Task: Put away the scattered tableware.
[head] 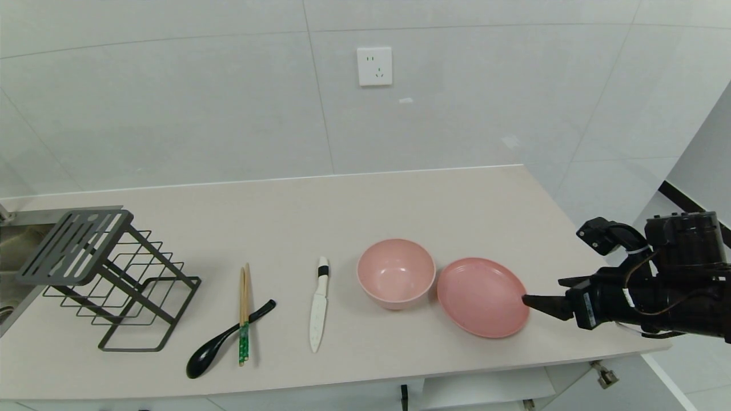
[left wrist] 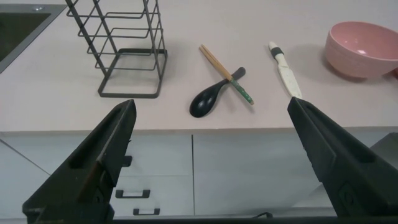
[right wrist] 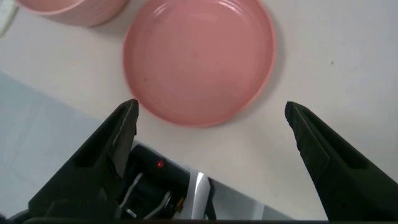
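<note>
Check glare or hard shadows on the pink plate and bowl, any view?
Head view: plate and bowl evenly lit, faint soft shadows on the counter, no glare. Right wrist view: plate shows small glints along its far rim. Left wrist view: bowl shows a small glint inside.

On the counter (head: 400,200), the rack (head: 108,274) is standing at frame left. Rightwards are lying chopsticks (head: 244,314) crossing the spoon (head: 225,339), then the knife (head: 318,305), the bowl (head: 396,273), and the plate (head: 482,297) just beside it.

No lettering, number or brand can be read, not even on the wall socket (head: 374,66) or knife (head: 318,305).
</note>
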Robot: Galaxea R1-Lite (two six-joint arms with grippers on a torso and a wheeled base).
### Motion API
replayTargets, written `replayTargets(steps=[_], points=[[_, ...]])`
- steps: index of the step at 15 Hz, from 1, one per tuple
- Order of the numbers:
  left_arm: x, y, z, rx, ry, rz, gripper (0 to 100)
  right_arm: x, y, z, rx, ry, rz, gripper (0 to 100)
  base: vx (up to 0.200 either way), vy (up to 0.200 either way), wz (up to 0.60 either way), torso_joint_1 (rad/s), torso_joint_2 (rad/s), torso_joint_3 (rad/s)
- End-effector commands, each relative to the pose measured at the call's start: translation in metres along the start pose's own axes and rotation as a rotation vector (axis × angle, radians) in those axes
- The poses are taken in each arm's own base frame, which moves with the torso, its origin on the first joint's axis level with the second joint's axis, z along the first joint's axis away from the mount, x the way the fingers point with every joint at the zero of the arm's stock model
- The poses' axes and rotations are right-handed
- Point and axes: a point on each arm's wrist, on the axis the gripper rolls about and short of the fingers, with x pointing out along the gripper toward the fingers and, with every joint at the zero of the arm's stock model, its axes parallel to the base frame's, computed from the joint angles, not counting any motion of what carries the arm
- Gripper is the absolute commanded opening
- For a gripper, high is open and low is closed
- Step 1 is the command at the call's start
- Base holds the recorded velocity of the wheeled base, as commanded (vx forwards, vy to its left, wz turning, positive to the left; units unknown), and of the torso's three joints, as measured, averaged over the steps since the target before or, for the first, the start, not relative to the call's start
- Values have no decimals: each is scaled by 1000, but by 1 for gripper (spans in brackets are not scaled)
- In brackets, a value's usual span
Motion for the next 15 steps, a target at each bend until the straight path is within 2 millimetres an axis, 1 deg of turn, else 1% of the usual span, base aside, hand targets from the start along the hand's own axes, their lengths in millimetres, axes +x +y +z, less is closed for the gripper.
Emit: replayTargets(steps=[1,4,7,12,15], points=[[0,0,0,-1,1,1,100,17,-6,3,14,22,-28,100,0,0,0,0,0,0],[0,0,0,-1,1,1,100,31,-11,11,35,16,-59,100,0,0,0,0,0,0],[0,0,0,-1,1,1,100,49,-17,13,42,31,-64,100,0,0,0,0,0,0],[0,0,0,-1,1,1,100,70,-22,4,46,52,-78,100,0,0,0,0,0,0],[0,0,0,-1,1,1,100,76,-24,4,46,54,-78,100,0,0,0,0,0,0]])
